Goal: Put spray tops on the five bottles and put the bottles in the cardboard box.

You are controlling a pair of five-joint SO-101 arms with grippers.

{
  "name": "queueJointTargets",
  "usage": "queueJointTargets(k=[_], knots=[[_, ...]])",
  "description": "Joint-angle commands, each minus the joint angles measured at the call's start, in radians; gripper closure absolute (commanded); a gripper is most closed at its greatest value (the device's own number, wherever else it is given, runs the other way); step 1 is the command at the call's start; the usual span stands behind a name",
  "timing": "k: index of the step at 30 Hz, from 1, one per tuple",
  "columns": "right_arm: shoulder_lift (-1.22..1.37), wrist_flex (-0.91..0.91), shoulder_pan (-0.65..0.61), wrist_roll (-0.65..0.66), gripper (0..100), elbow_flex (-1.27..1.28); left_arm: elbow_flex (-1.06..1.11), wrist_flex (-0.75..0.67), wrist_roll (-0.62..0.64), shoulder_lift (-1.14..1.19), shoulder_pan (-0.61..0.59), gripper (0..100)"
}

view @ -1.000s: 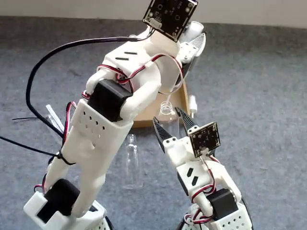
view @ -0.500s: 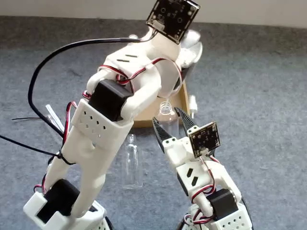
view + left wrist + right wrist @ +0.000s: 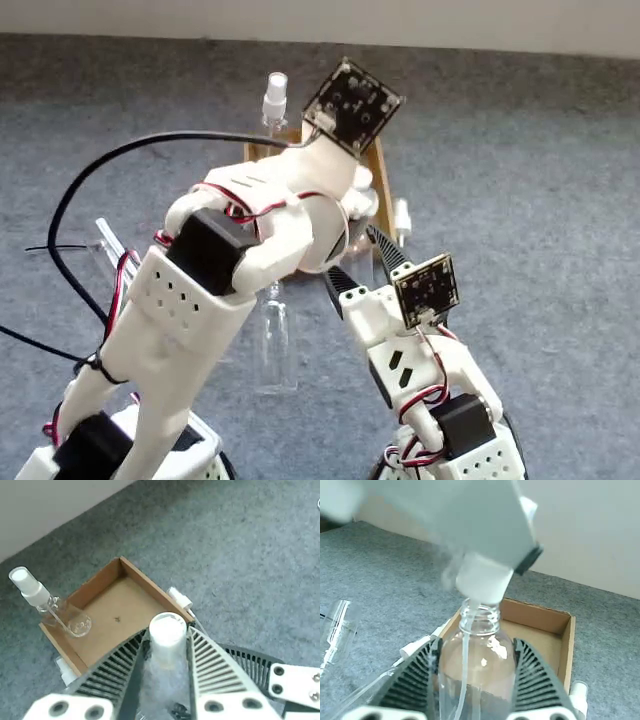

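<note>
On the grey counter [image 3: 540, 180], the left arm [image 3: 200, 300] has swung back and down from over the box [image 3: 115, 615], which uncovers the capped bottle [image 3: 45, 602] at the box's far corner. Its hand [image 3: 167, 645] is clamped on a spray top [image 3: 482, 580], now directly above the open bottle [image 3: 472, 680] that the right hand [image 3: 476, 647] grips upright just before the box. The top's tube already hangs inside the neck, and the cap sits just short of the threads. Seating and twisting it looks to be next. A spare bottle [image 3: 272, 345] lies uncapped on the counter.
</note>
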Motion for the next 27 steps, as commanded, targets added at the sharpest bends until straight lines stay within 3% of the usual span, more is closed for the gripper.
queueJointTargets(k=[1,8,19,27], knots=[[-0.002,-0.027,0.022,-0.032,99.5,-0.024,0.128,-0.06,-0.005,-0.105,0.001,99],[-0.002,-0.027,0.022,-0.032,99.5,-0.024,0.186,-0.054,-0.005,-0.179,0.001,84],[-0.002,-0.027,0.019,-0.031,99.5,-0.018,-0.07,-0.058,-0.005,-0.173,-0.001,84],[-0.002,-0.027,0.018,-0.031,99.5,-0.016,-0.041,-0.055,-0.066,-0.073,-0.085,84]])
